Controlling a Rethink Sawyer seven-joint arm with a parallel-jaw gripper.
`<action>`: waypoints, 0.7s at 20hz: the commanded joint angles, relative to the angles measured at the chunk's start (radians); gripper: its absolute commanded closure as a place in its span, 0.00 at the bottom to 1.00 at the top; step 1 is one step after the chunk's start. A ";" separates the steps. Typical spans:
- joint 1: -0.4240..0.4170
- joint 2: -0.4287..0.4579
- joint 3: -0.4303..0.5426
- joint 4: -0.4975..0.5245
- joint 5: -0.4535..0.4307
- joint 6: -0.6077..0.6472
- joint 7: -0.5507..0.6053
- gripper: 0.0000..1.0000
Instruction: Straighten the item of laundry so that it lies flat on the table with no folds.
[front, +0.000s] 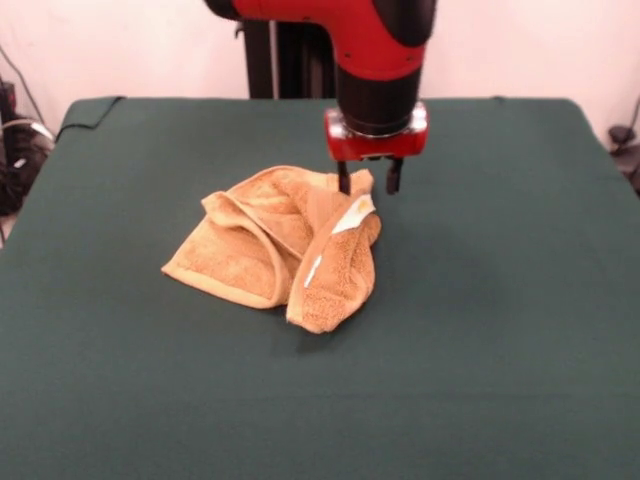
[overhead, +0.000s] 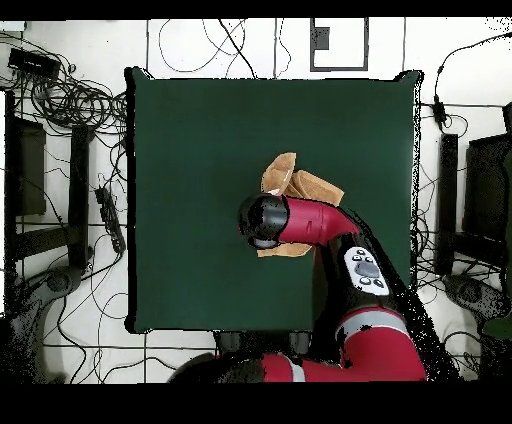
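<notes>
crumpled towel (front: 275, 248), gripper (front: 367, 180) open above

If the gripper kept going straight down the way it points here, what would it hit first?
Most likely the towel: the gripper points down with fingers apart over the towel's far edge. One finger looks off the cloth, so it may meet the table; depth is unclear.

A pale wall (front: 150, 45) is seen behind. White tiled floor (overhead: 200, 45) is strewn with black cables (overhead: 70, 100); dark equipment (overhead: 25, 165) is placed alongside.
</notes>
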 joint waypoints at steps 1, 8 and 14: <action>-0.036 0.034 0.080 -0.050 0.002 0.081 0.029 0.00; -0.054 0.094 0.109 -0.050 -0.004 0.012 0.033 0.00; -0.046 0.094 0.108 -0.033 -0.006 -0.040 0.063 0.00</action>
